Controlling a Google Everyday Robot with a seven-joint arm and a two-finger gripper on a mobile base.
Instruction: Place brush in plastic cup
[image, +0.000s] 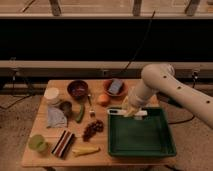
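Arm reaches in from the right, elbow high. The gripper (131, 111) is over the back-left corner of the green tray (145, 137). Fingers look clamped on the brush (118, 112), which lies roughly level across the gripper: one cream-white end sticks out left past the tray rim, the other pokes out right over the tray. It looks to be above the rim, but I can't tell how far, or whether it touches. The plastic cup (37, 143) is upright at the front-left corner of the table (100, 156), well apart from the gripper, with most of the clutter between them. Just beside the cup is a dark striped packet (62, 143), then a yellow banana-like piece (85, 150). Dark grapes (92, 129) are mid-table, near the tray's left wall. Back row has a white round container (51, 94), a dark red bowl (77, 89) and an orange bowl (115, 88) holding something blue-grey. An orange (103, 99) is in front of that bowl, with a small fork (91, 105) to its left.
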